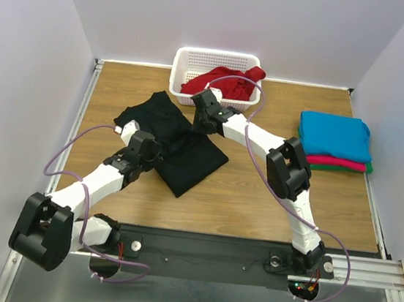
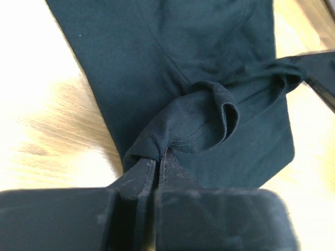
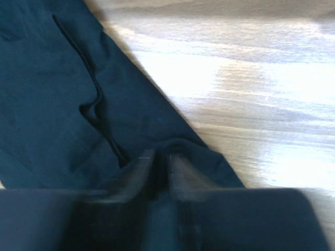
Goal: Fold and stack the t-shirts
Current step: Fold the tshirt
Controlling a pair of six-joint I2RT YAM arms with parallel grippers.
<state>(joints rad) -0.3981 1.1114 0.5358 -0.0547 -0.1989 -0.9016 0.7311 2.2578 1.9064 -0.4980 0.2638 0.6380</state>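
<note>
- Left gripper (image 2: 159, 157) is clenched on a bunched fold of the black t-shirt (image 1: 189, 166), and the cloth puckers up right at its fingertips.
- Ahead of that gripper the shirt lies mostly flat on the wooden bench (image 1: 255, 194). A taut ridge of cloth runs away from the gripper toward the far right of the left wrist view.
- Right gripper (image 3: 161, 159), farther out across the shirt from the left one, is pinched tight on the shirt's edge. Dark cloth with a raised seam lies to the left of its fingers and bare bench to the right.
- Just beyond the right gripper stands a white lattice basket (image 1: 191, 60). It holds a crumpled red t-shirt (image 1: 228, 84), part of which drapes over the rim.
- Well off to the right of the right gripper in the top view, apart from the black shirt, sits a folded stack. The turquoise-blue t-shirt (image 1: 334, 135) is on top, the pink-red t-shirt (image 1: 332, 162) is beneath it, and the green t-shirt (image 1: 366, 169) is at the bottom.
</note>
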